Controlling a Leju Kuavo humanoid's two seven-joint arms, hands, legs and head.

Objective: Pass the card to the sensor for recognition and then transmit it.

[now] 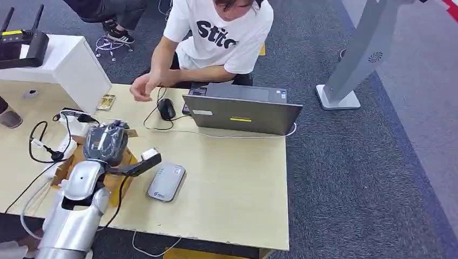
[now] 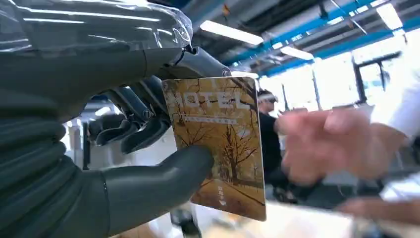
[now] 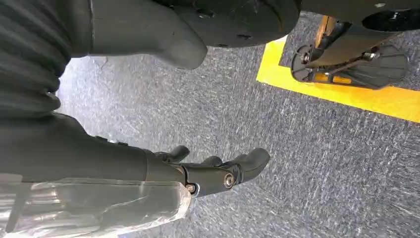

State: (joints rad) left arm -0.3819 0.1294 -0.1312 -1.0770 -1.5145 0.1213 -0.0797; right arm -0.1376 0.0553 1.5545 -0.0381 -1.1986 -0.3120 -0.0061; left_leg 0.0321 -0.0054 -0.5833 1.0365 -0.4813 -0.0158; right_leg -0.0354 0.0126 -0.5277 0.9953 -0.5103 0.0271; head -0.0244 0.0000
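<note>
My left hand [image 1: 106, 141], wrapped in clear plastic, hovers over the left part of the wooden table [image 1: 237, 178]. In the left wrist view this hand [image 2: 124, 148] pinches a hotel card [image 2: 223, 144], printed with autumn trees, between the thumb [image 2: 163, 178] and the dark fingers [image 2: 143, 124]. The grey-white card sensor [image 1: 166, 182] lies flat on the table just right of the hand and nearer the front edge. My right hand [image 3: 213, 171] hangs over the grey carpet, fingers loosely apart with nothing in them.
A person in a white T-shirt [image 1: 221, 32] sits across the table behind a grey laptop [image 1: 243, 110], one hand near a black mouse [image 1: 166, 109]. Their blurred hand [image 2: 337, 144] is beyond the card. Cables [image 1: 48, 145], a cardboard box [image 1: 62, 170] and a white box [image 1: 65, 65] crowd the left.
</note>
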